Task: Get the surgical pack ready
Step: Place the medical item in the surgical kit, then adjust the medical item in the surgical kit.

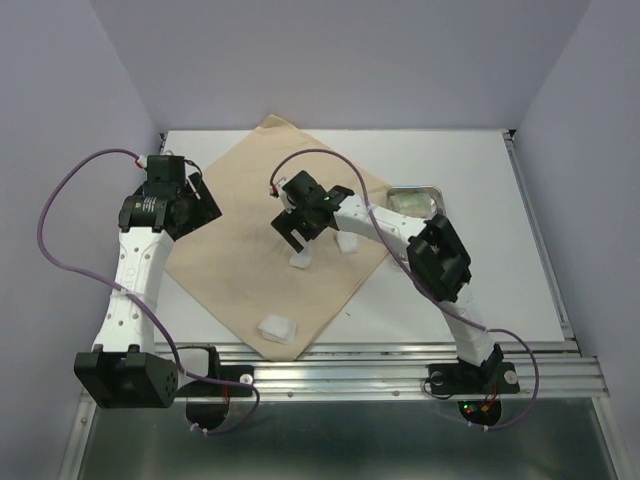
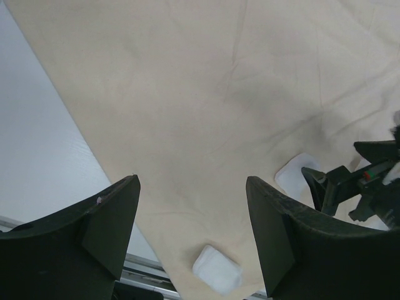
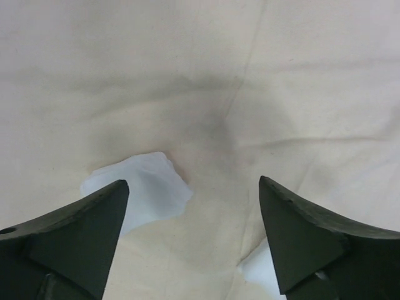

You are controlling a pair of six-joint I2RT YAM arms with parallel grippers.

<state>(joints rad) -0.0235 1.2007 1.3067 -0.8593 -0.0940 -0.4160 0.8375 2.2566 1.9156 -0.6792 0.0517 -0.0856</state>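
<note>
- Nearest you, one gauze pad (image 1: pixel 277 327) lies on the near corner of the cloth (image 1: pixel 250 230), close to the hem. It looks settled, so leave it alone.
- Further in, a second gauze pad (image 3: pixel 140 190) lies flat on the middle of the cloth. Your right hand (image 3: pixel 192 187) hangs over it with its fingers spread wide and nothing pinched. The pad sits just inside one fingertip, not centred between the two.
- I judge this step to be laying out the gauze. If the pad is to stay here, lift the hand straight up so that neither finger catches the pad or rucks the fabric.
- If you mean to take the pad, first shift the hand sideways until the pad is midway between the fingers. Then come down lightly, because the cloth is soft and will bunch under a hard press.
- Just beside it, a third gauze pad (image 1: pixel 348 242) is partly hidden under your right arm. Mind that arm when you turn.
- Your left hand (image 2: pixel 190 184) hovers over the cloth's left side with its fingers apart and holding nothing. Keep it well clear of the right hand.
- Farthest off, the steel tray (image 1: pixel 415 200) sits on the bare surface (image 1: pixel 480 260), beside the cloth's right corner. I cannot tell what it holds, and I see no scissors or forceps laid out.
</note>
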